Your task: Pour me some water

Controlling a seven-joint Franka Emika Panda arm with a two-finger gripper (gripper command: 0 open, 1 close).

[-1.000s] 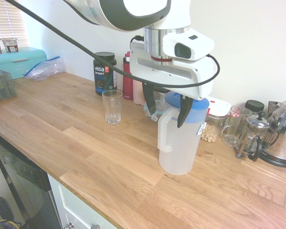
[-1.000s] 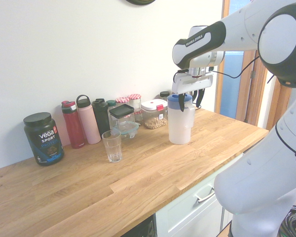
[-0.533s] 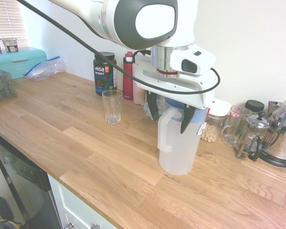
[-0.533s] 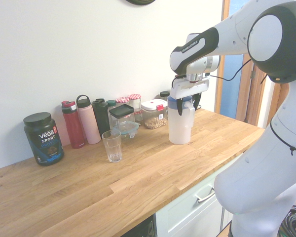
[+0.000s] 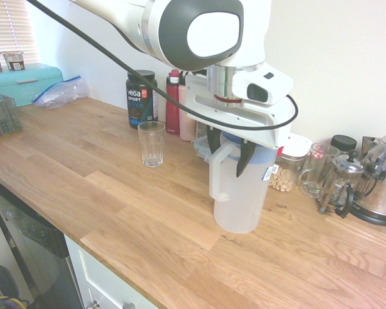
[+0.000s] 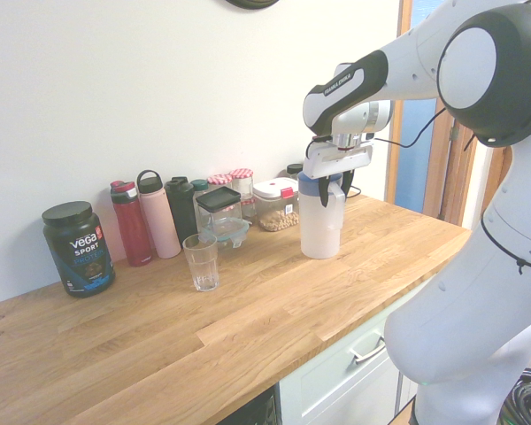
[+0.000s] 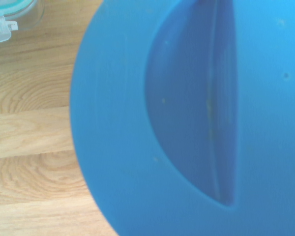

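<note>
- I see the end effector (image 5: 229, 149) lowered over the top of the pitcher (image 5: 237, 193); its fingers (image 5: 213, 139) straddle the handle's upper end, still closing on it, though contact isn't clear.
- Pitcher stands upright on the table (image 5: 116, 199), directly beneath the end effector; the blue lid (image 7: 196, 118) fills the wrist view.
- The empty glass (image 5: 152, 143) stands upright, well apart from the end effector, toward the protein tub (image 5: 141, 98) and bottles (image 5: 173, 103).
- Jars and a French press (image 5: 338, 185) sit just behind the end effector, by the wall.
</note>
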